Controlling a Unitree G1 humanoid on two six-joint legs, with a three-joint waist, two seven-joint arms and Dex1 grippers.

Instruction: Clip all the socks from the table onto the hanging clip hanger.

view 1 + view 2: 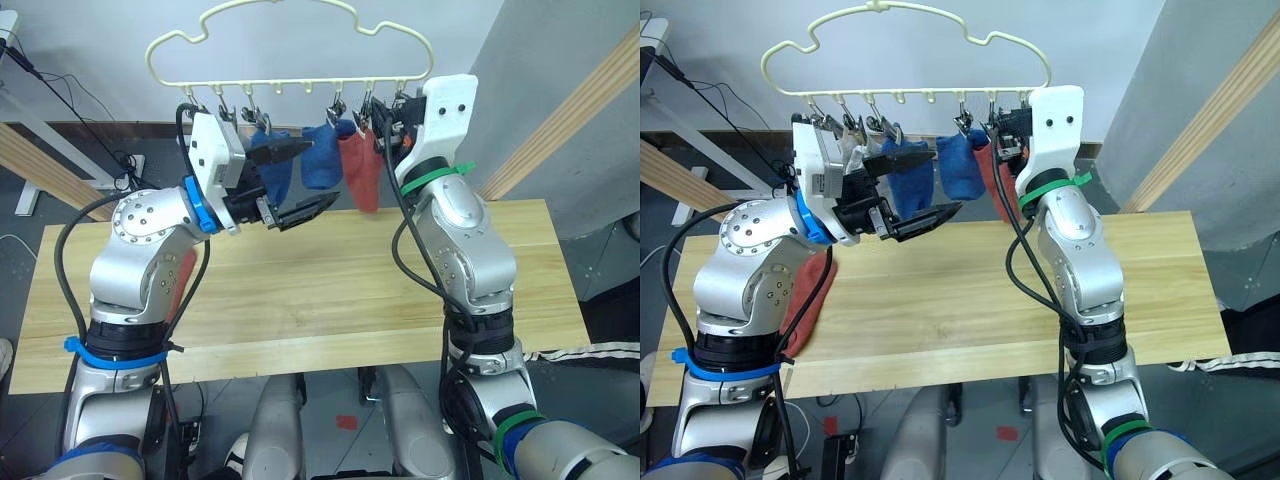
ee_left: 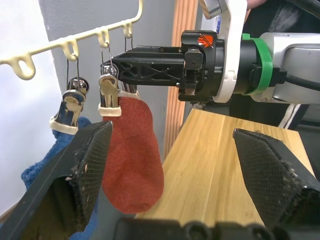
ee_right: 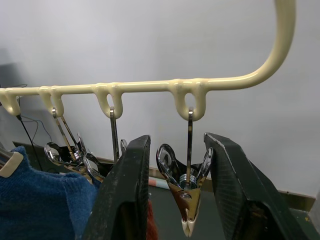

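The pale-yellow clip hanger [image 1: 290,80] hangs above the far edge of the table [image 1: 330,290]. Two blue socks [image 1: 322,155] and one rust-red sock [image 1: 360,170] hang from its clips. Another rust-red sock [image 1: 805,295] lies on the table's left part, partly hidden by my left arm. My left gripper [image 1: 320,172] is open and holds nothing, just in front of the hanging blue socks. My right gripper [image 1: 385,125] is raised to the hanger's right end. In the right wrist view its fingers [image 3: 125,195] stand on either side of an empty metal clip [image 3: 185,192], whose tip is closed.
Slanted wooden poles of a frame stand at the right [image 1: 560,120] and the left [image 1: 40,160] behind the table. Cables [image 1: 100,120] lie on the floor at the back left. A white wall is close behind the hanger.
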